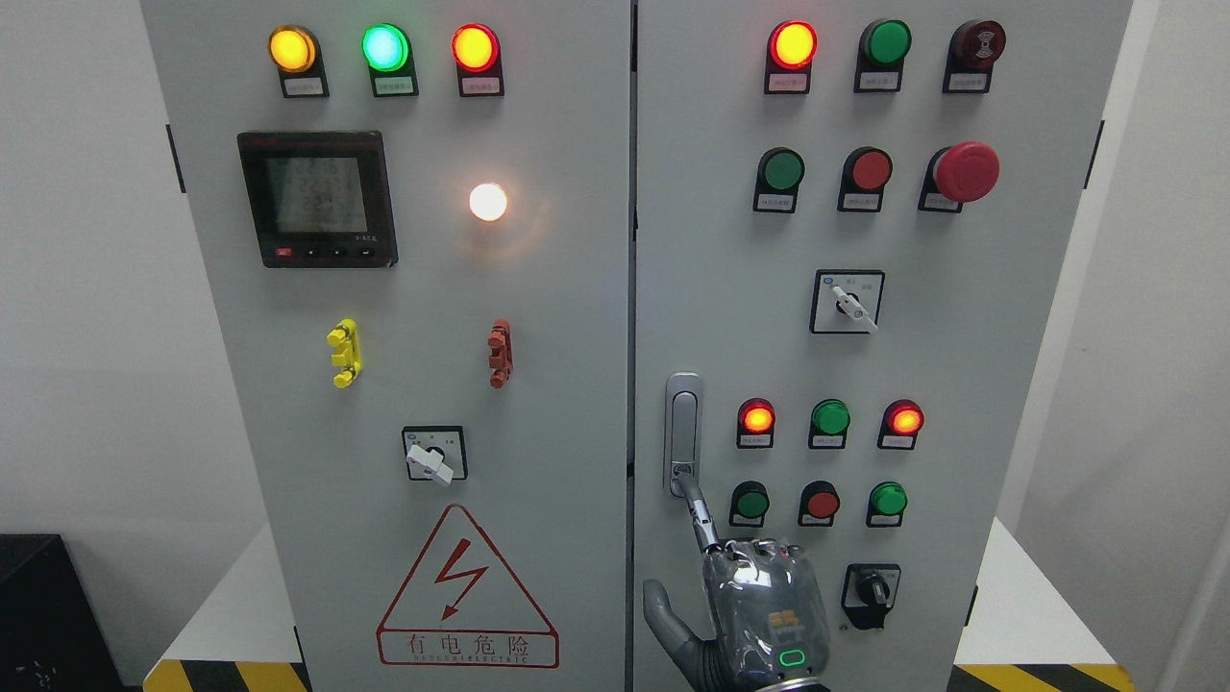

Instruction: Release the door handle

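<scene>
The silver door handle (683,432) stands upright at the left edge of the cabinet's right door (961,365), flat against the door. My right hand (730,562) comes up from the bottom edge, its back toward me. Its index finger (700,514) is stretched out and its tip touches the round lock at the handle's lower end. The other fingers are curled at the knuckles and the thumb (665,615) sticks out to the left. The hand grasps nothing. The left arm is out of view.
Both cabinet doors are shut. Lit lamps and push buttons (823,502) sit just right of the handle, with a black rotary switch (873,588) beside my hand. The left door (432,317) carries a meter, switches and a red warning triangle (468,601). Yellow-black floor tape (226,675) runs below.
</scene>
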`<act>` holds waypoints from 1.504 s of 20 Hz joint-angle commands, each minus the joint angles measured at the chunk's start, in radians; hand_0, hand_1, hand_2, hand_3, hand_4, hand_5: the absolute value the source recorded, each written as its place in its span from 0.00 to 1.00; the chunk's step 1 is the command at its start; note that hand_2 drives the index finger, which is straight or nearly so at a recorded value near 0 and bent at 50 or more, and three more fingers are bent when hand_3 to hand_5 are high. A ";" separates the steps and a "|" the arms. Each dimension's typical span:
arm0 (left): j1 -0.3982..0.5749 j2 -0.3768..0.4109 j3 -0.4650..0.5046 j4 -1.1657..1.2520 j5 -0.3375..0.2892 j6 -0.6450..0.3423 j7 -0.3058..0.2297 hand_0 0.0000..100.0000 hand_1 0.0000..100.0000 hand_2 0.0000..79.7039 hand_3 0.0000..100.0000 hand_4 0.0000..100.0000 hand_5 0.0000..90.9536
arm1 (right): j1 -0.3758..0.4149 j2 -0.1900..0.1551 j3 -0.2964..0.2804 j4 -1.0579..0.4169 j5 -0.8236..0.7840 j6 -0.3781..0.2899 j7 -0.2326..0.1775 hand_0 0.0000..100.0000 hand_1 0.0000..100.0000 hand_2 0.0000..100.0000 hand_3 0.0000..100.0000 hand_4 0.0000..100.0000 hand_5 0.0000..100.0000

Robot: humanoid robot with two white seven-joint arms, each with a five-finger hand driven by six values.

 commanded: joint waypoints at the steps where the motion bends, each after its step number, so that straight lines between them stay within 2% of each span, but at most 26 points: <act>1: 0.000 0.000 -0.020 -0.017 0.000 0.000 -0.001 0.00 0.00 0.03 0.09 0.01 0.00 | 0.001 0.001 0.001 0.007 0.000 0.000 0.002 0.44 0.29 0.00 1.00 1.00 0.99; 30: 0.000 0.000 -0.020 -0.017 0.000 0.000 0.001 0.00 0.00 0.03 0.08 0.01 0.00 | 0.016 0.000 0.004 -0.012 -0.003 0.011 0.000 0.43 0.29 0.00 1.00 1.00 0.99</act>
